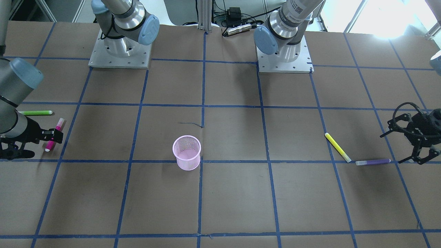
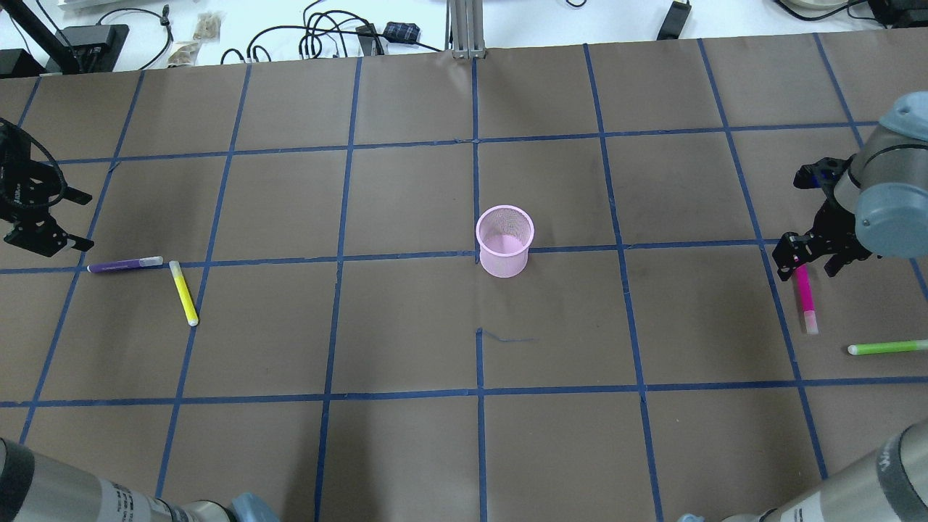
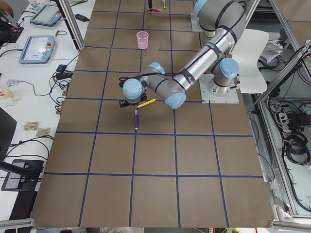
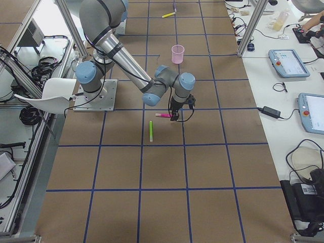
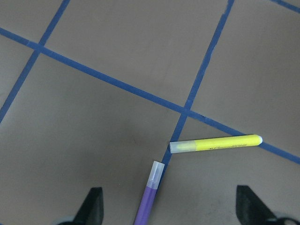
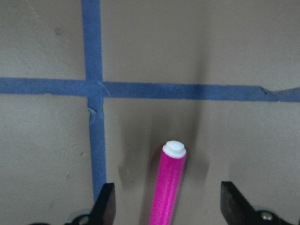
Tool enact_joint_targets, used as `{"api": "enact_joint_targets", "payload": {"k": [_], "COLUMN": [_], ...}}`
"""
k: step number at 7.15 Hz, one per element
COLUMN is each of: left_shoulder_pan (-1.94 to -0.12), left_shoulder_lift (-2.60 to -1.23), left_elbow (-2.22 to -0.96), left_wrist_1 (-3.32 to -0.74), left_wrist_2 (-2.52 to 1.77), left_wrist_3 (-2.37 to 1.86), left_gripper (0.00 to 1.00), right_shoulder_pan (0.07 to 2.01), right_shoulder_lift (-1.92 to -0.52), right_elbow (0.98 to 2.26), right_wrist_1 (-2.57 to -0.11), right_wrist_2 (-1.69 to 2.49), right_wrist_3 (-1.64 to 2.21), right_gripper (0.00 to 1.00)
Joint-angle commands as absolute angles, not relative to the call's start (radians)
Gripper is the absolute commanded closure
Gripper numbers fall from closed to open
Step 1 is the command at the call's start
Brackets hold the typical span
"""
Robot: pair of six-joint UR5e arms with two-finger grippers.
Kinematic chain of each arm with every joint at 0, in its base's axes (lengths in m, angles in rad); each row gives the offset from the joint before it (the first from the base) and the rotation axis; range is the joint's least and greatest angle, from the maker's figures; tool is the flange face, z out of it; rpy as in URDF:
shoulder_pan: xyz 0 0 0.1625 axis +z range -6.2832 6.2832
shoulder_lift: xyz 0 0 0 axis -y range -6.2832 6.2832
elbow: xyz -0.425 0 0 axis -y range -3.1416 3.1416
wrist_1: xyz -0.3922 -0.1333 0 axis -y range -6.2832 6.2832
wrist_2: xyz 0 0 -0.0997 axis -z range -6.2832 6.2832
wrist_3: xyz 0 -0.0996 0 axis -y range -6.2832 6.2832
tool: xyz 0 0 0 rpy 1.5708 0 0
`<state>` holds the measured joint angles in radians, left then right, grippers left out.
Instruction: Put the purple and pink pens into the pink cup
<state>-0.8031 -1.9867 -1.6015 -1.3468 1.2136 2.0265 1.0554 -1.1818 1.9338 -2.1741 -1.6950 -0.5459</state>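
Two pens, likely light, stiff and slippery, lie flat on the bench (image 2: pixel 406 326): pink pen (image 2: pixel 805 297) right, purple pen (image 2: pixel 123 264) left, pink cup (image 2: pixel 504 243) between. Right end effector (image 6: pixel 165 197) and left end effector (image 5: pixel 169 191) are open over them. Pinch mid-barrel.

A blue tape grid (image 2: pixel 406 256) crosses the brown paper tabletop (image 2: pixel 406 326), bearing a pale pink wire-mesh cup (image 2: pixel 504 254), purple pen (image 2: pixel 119 265), magenta pen (image 2: pixel 803 290), yellow pen (image 2: pixel 183 293) and green pen (image 2: pixel 888 347).
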Motion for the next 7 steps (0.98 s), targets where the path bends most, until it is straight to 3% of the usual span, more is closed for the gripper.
{"api": "enact_joint_targets", "payload": {"k": [1, 4, 6, 7], "left_shoulder_pan": [-0.729, -0.707, -0.707, -0.707], "left_shoulder_lift": [-2.104, -2.178, -2.194, -2.204], "left_elbow": [-1.592, -1.592, -1.591, -1.591], "left_wrist_1": [-1.347, -1.347, -1.345, -1.332], "left_wrist_2": [1.129, 1.127, 1.129, 1.132], "left_wrist_3": [2.153, 2.271, 2.328, 2.335], "left_gripper": [0.02, 0.04, 0.20, 0.19], "right_shoulder_pan": [1.055, 1.055, 1.061, 1.075], "right_shoulder_lift": [-1.170, -1.173, -1.187, -1.230], "right_elbow": [1.930, 1.925, 1.866, 1.846], "right_wrist_1": [-2.177, -2.174, -2.125, -2.087], "right_wrist_2": [-1.695, -1.700, -1.698, -1.674], "right_wrist_3": [-0.541, -0.546, -0.543, -0.542], "right_gripper": [0.50, 0.97, 1.00, 1.00]}}
